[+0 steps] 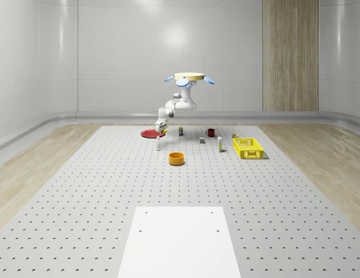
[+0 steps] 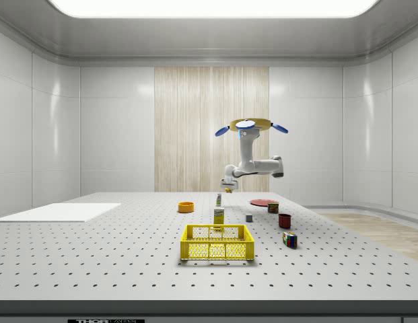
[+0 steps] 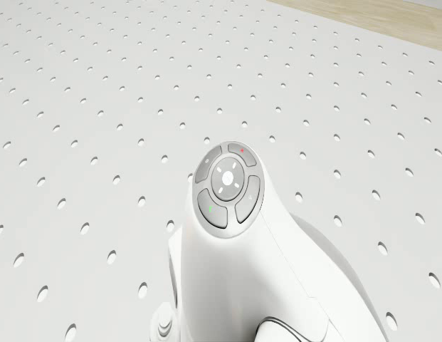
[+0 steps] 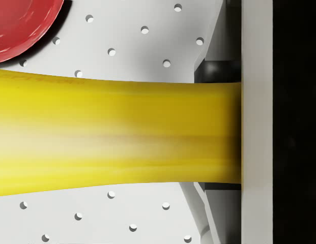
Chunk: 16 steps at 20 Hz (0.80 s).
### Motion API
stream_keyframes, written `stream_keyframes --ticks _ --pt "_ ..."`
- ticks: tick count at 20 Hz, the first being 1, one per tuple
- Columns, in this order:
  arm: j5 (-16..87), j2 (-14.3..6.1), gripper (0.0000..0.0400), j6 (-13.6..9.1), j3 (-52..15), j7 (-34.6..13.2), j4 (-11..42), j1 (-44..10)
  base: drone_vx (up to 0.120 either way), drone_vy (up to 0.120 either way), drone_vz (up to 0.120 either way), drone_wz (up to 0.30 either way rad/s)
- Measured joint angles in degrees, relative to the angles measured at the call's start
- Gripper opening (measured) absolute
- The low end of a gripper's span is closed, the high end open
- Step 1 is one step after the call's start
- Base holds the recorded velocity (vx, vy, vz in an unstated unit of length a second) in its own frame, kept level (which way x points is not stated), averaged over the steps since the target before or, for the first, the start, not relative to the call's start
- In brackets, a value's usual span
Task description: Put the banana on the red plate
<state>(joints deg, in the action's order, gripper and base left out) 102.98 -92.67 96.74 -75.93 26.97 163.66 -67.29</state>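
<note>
Perforated table (image 1: 81, 191): drone (image 1: 189, 77) hovers above its far part. Fingers (image 4: 257, 122) clamp banana (image 4: 117, 137), carried in the air just beside red plate (image 4: 20, 25), not yet over it.

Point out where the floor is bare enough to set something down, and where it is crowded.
Bare: the pegboard floor between the white panel and the orange bowl, plus its whole-scene left. Crowded: the strip from the red plate past the red mug to the yellow crate, where the gripper holds the banana.
</note>
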Motion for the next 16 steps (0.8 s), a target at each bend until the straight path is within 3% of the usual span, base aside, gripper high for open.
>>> stream_keyframes --ticks 16 --pt "-0.53 -0.61 0.0189 0.59 -0.08 27.5 -0.08 -0.18 0.0 0.0 0.0 -0.3"
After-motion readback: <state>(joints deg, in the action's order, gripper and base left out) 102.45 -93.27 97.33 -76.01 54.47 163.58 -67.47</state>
